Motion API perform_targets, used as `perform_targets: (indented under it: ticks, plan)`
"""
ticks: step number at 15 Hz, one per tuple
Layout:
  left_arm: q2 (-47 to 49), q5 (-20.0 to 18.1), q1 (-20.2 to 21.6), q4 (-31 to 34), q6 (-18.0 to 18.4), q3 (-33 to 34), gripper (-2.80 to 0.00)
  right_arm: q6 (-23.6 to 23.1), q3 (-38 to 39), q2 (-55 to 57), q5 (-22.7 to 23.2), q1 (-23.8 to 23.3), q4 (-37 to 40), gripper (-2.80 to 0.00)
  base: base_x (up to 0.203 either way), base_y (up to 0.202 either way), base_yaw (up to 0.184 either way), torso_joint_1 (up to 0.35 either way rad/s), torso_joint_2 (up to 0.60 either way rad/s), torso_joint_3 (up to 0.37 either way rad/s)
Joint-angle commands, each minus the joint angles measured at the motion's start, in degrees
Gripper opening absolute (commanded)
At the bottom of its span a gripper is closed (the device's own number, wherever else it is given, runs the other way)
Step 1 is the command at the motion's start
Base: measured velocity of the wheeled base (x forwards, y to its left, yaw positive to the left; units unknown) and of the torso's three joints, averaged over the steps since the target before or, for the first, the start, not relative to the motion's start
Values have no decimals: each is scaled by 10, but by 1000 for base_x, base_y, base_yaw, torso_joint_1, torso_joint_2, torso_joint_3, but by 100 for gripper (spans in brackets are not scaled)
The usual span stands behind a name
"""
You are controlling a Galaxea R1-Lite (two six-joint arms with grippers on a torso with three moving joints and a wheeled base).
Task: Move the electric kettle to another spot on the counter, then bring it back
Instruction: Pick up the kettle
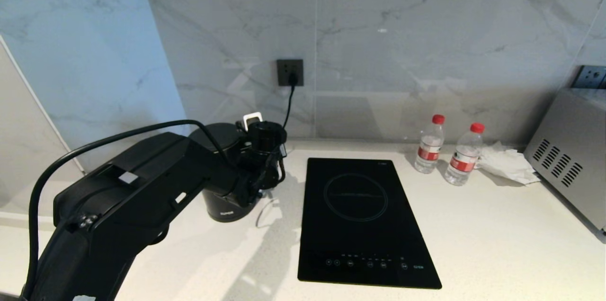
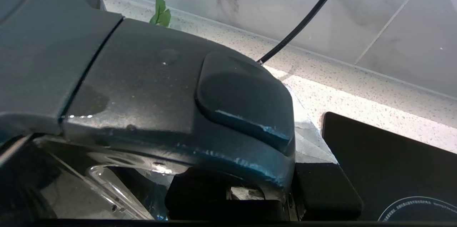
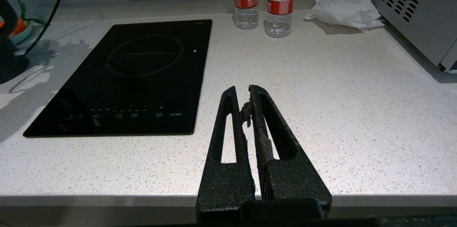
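The glossy black electric kettle (image 1: 222, 204) stands upright at the back left of the white speckled counter (image 1: 497, 225), left of the hob. My left arm reaches over it, and my left gripper (image 1: 258, 182) is at the handle on the side facing the hob. In the left wrist view the handle's top (image 2: 228, 112) fills the frame. One finger (image 2: 321, 191) presses its outer side and the other sits inside the loop, so my left gripper (image 2: 260, 193) is shut on it. My right gripper (image 3: 242, 98) hangs shut and empty over the counter's front edge.
An inset black glass hob (image 1: 360, 216) lies mid-counter. Two red-capped water bottles (image 1: 429, 145) and crumpled tissue (image 1: 509, 163) sit at the back right beside a grey metal appliance (image 1: 568, 163). A black cord (image 1: 289, 102) runs down from the wall socket (image 1: 289, 72) behind the kettle.
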Motion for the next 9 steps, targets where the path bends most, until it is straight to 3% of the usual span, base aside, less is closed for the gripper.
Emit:
perform_targets:
  ticks: [1,9]
  plan:
    - [-4,2,-1,-3,4,-3,-280,0,0,1,0,0,0,-280,0,0,0,0,0,0]
    - [-14,3,0,-3,42,-46,-280,0,0,1,0,0,0,-280,0,0,0,0,0,0]
